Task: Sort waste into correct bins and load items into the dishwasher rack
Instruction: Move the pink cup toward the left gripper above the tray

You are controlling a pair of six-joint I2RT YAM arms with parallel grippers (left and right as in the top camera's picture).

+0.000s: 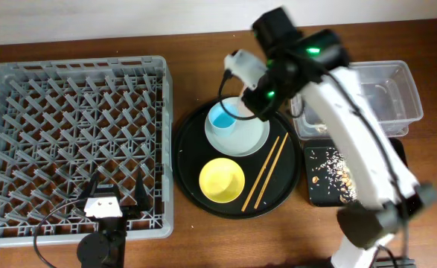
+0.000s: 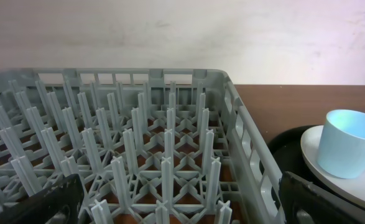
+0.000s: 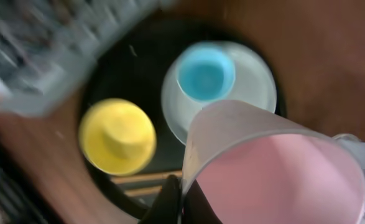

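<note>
On the plate (image 1: 254, 138) stands the light-blue cup (image 1: 222, 118).

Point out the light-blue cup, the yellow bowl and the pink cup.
light-blue cup (image 1: 222, 117), overhead view, on its blue inside.
yellow bowl (image 1: 222, 180), overhead view, on its centre.
pink cup (image 3: 275, 177), right wrist view, on its pink surface below the pale rim.

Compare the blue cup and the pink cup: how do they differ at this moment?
Support: the blue cup stands upright on the plate; the pink cup is in the air, gripped at its rim by the right claw.
Colour: the blue cup is light blue inside and out; the pink cup is pink inside with a paler outer wall.
Shared: both are small cups and look empty.
</note>
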